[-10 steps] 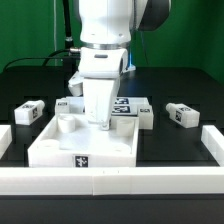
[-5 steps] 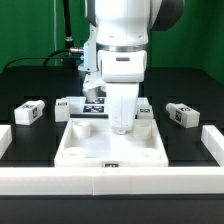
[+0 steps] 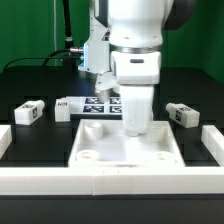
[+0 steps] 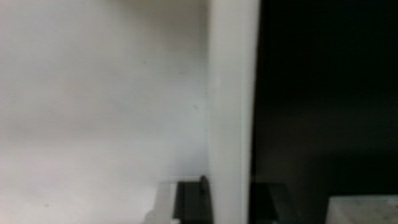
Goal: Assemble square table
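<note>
The square table top (image 3: pixel 112 150) is a large white tray with a raised rim and round corner sockets, and it lies flat on the black table. My gripper (image 3: pixel 134 127) points straight down and is shut on its far rim, near the middle. In the wrist view the white rim (image 4: pixel 231 90) runs between my two dark fingers (image 4: pixel 192 203), with the white tray floor on one side and black table on the other. White tagged legs lie loose: one at the exterior view's left (image 3: pixel 28 113), one beside it (image 3: pixel 65 107), one at the right (image 3: pixel 181 114).
The marker board (image 3: pixel 103 104) lies behind the top, partly hidden by my arm. Long white border rails run along the front (image 3: pixel 110 181), left (image 3: pixel 4 140) and right (image 3: pixel 212 140). The top's front edge is close to the front rail.
My gripper and the table top have moved together toward the exterior view's right. The loose legs have not moved.
</note>
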Controlling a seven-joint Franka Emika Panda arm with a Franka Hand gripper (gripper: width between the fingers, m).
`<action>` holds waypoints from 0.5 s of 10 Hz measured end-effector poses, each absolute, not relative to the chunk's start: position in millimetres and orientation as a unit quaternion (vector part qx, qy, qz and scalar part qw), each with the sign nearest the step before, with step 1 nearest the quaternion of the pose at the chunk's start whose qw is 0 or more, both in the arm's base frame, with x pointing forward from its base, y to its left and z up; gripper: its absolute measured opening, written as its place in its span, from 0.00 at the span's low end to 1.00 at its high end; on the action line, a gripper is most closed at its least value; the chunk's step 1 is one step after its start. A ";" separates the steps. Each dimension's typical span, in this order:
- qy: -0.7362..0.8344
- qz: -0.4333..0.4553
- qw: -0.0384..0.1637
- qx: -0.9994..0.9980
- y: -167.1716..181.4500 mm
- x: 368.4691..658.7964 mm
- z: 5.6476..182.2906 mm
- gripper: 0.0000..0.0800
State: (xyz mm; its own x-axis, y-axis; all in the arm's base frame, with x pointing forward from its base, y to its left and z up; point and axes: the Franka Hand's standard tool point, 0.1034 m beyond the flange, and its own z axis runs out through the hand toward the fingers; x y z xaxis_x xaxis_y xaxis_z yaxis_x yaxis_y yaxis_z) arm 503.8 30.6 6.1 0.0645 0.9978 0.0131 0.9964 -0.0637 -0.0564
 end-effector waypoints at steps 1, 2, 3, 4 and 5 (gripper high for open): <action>-0.686 0.014 0.027 -0.727 39.9 504.1 6.3 0.07; -0.687 0.012 0.028 -0.726 47.5 504.4 6.6 0.07; -0.683 0.012 0.028 -0.729 53.5 504.0 6.6 0.07; -0.682 0.012 0.028 -0.731 60.3 503.9 6.8 0.07; -0.683 0.010 0.029 -0.730 66.5 504.2 7.0 0.07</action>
State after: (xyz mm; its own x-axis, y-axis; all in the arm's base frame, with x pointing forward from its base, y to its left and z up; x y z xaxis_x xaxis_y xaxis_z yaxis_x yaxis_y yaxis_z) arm 504.2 66.5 7.0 0.0662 0.9975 0.0241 0.9963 -0.0648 -0.0565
